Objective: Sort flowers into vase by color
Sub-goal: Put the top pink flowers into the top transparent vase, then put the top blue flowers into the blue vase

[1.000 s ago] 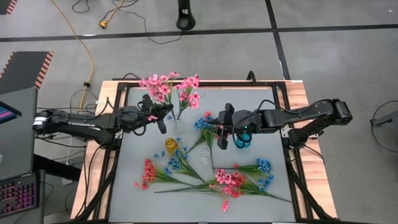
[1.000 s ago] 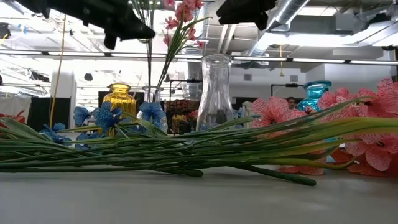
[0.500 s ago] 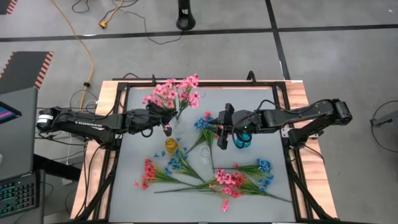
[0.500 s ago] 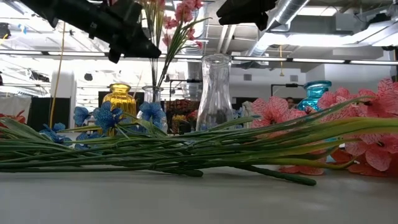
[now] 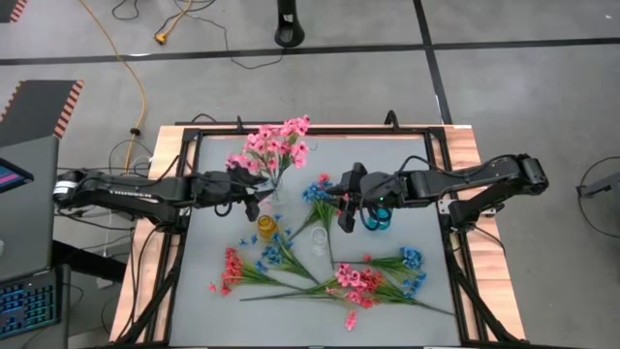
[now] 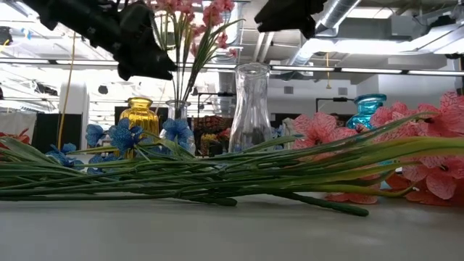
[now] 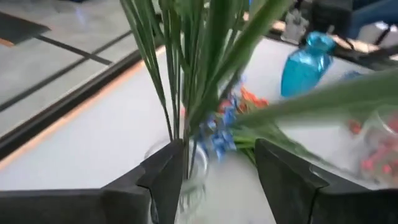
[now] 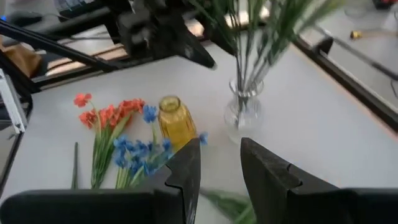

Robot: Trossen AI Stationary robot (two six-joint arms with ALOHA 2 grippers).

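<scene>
Pink flowers (image 5: pixel 275 145) standing in clear vase (image 5: pixel 278 190) at table's far side, left gripper (image 5: pixel 254 199) just beside it, fingers spread, empty. Right gripper (image 5: pixel 346 197) near blue vase (image 5: pixel 374 216), fingers parted, empty. Remaining: blue, coral, pink sprays (image 5: pixel 329 276) lying on table (image 5: pixel 407 165), amber vase (image 5: pixel 266 227) unfilled.

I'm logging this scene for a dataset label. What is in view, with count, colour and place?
Clear vase: one, back middle of table, holding pink flowers.
Yellow vase: one, centre.
Tall clear vase: one, empty, centre.
Blue vase: one, right of centre.
Loose flowers: several sprays, pink, coral-red and blue, lying across the front.
Table: one, grey, black frame.
Left gripper: open, beside the clear vase.
Right gripper: open, above the table near the blue vase.
</scene>
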